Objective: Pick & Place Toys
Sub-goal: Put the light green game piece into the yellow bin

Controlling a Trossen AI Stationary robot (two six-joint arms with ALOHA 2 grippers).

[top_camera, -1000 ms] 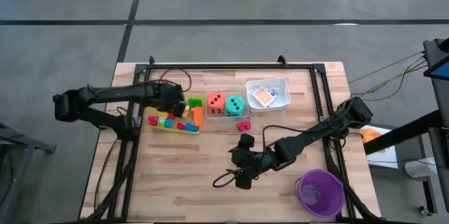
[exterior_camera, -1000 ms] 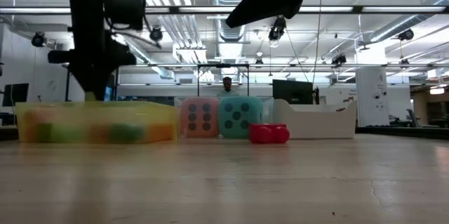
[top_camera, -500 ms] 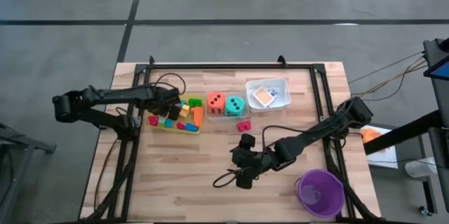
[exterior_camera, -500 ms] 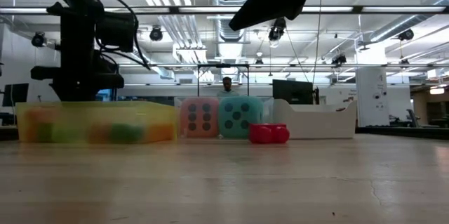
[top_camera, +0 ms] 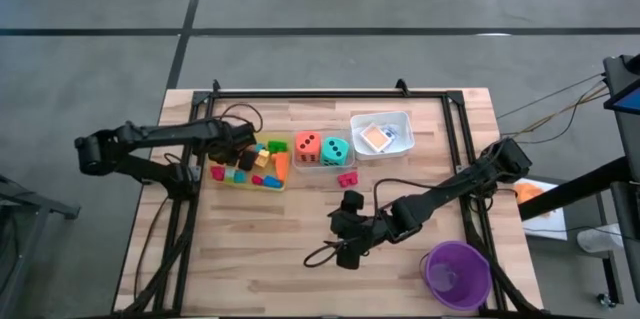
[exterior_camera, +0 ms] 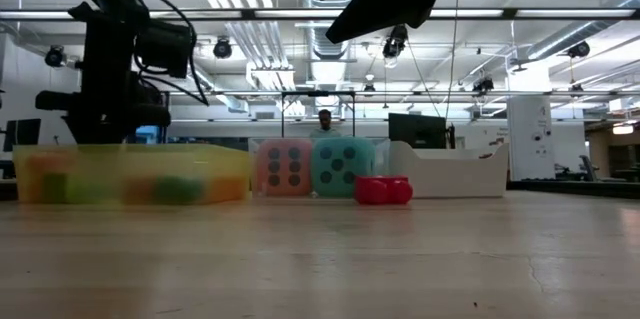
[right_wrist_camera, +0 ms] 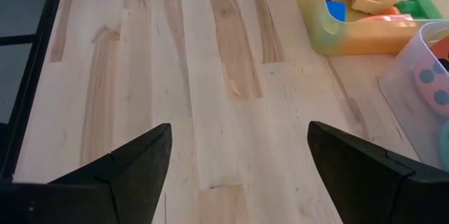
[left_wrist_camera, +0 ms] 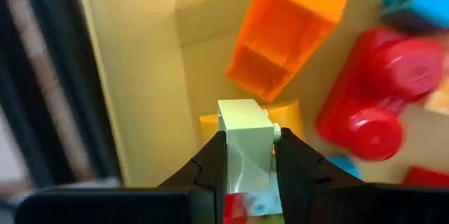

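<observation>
My left gripper (left_wrist_camera: 249,155) pinches a pale green block (left_wrist_camera: 243,143) over the yellow tray (top_camera: 247,178), maybe just above the blocks. My right gripper (right_wrist_camera: 238,150) waits wide apart over the table (right_wrist_camera: 210,112).

Wooden slat worktop (top_camera: 250,249). Directly on it: yellow tray (top_camera: 247,181) under the left hand (top_camera: 243,149); clear tray (top_camera: 322,162) just beyond; white tray (top_camera: 381,149) farther along. Red block (top_camera: 346,178) loose, just ahead of the right hand (top_camera: 345,221). Purple cup (top_camera: 457,273) behind that hand, near the edge.
</observation>
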